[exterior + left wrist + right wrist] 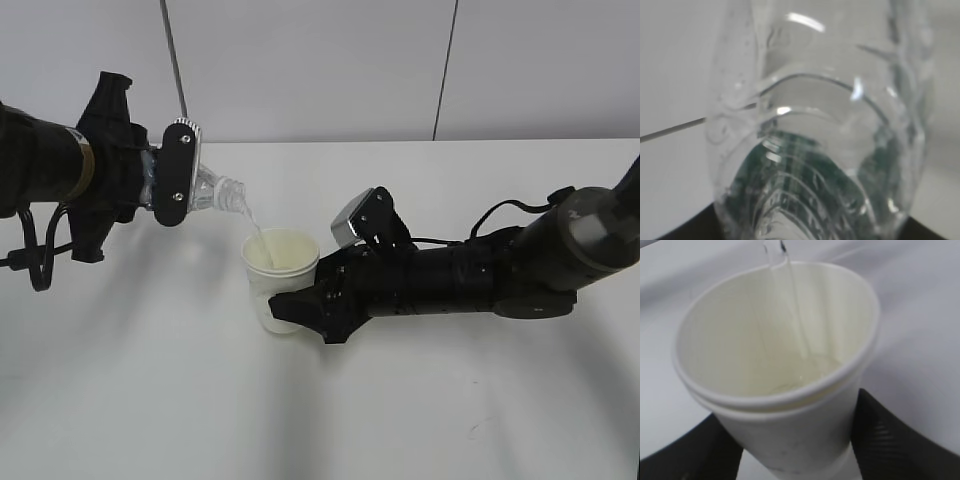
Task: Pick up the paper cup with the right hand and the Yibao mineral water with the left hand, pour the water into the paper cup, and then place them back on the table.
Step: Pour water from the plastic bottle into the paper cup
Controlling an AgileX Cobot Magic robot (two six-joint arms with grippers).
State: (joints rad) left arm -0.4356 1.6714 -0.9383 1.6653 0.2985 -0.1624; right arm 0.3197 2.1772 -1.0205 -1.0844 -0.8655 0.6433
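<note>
Exterior view shows pouring underway: the left hand [172,172] clamps the bottle [215,190], tipped just above-left of the cup [279,278], a thin stream falling inside. The right hand [300,305] grips the cup, which stands near the table [400,410] middle. Next, I judge: right the bottle, then set both down.

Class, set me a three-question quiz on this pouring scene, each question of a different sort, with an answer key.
1. True or false: a stream of water runs from the Yibao mineral water into the paper cup.
2. What holds the cup? A) the left hand B) the right hand C) nothing
3. Fill in: the bottle is tilted with its open neck pointing ____ toward the cup.

Key: 1 true. 2 B. 3 down.
</note>
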